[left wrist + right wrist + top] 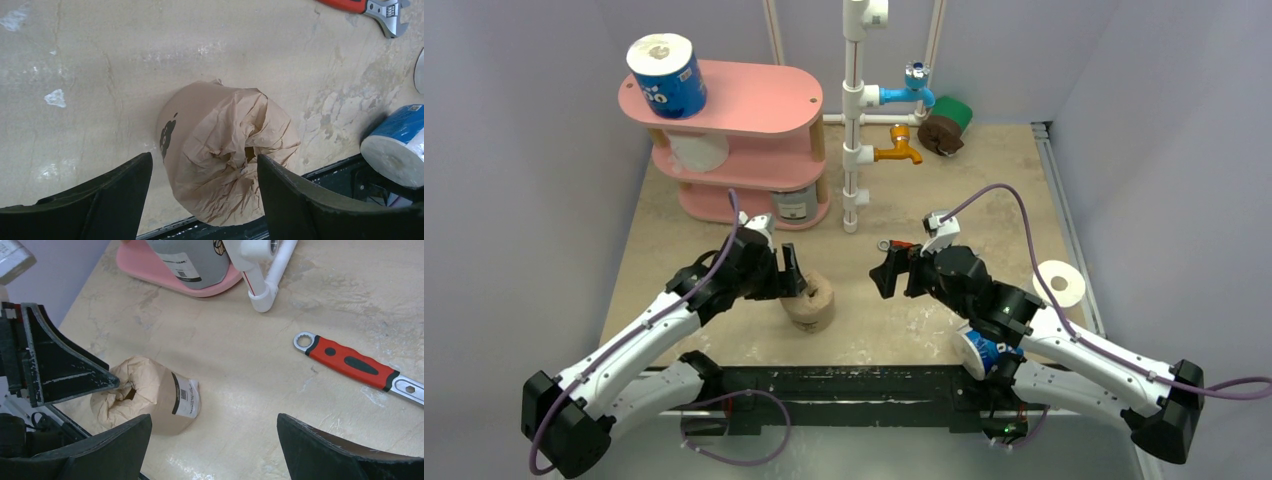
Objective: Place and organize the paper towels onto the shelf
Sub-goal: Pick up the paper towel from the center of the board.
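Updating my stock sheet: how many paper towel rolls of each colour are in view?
Blue rolls: 2
White rolls: 2
Brown roll: 1
Grey roll: 1
Green roll: 1
Total: 7

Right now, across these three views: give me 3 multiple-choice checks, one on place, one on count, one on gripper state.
1. On which board of the shelf does the blue printed roll stand?
A. top
B. middle
C. bottom

2. How many rolls are on the shelf?
A. one
B. three
C. five

3. The right gripper is:
A. shut, empty
B. shut on a roll
C. open, holding nothing

Answers:
1 A: the top view shows it upright on the top board, at the left end.
2 B: the blue printed roll on top, a white roll on the middle board, and a grey roll on the bottom board.
3 C: in its wrist view the fingers stand wide apart with nothing between them.
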Motion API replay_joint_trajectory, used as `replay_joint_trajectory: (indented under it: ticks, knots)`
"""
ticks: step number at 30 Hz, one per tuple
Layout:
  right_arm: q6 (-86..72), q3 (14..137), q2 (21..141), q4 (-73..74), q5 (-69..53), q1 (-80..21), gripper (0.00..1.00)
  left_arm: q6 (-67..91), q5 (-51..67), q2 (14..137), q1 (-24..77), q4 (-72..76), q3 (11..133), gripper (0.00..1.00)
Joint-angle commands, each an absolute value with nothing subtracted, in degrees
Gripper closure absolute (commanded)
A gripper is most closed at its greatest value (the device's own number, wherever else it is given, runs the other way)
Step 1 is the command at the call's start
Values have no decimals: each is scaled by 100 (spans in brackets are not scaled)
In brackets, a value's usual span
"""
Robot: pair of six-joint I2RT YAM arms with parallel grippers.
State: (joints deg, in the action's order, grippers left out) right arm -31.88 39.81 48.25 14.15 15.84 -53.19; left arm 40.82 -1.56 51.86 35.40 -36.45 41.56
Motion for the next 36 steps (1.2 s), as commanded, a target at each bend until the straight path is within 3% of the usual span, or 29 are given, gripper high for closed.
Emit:
replay_joint_trajectory:
  ticks: [1,21,36]
  knots:
    - [-3131,3946,4762,1201,1744,-5291,1,3941,245,5447,3609,-3185,4183,26]
    - [-3067,3888,4746,1209,1788,-5257,1,3880,-203,6145,3806,-3383,4200,43]
    - [-3058,3885,4733,1204,1782,-5239,1,4123,-812,5973,3930,-3661,4376,70]
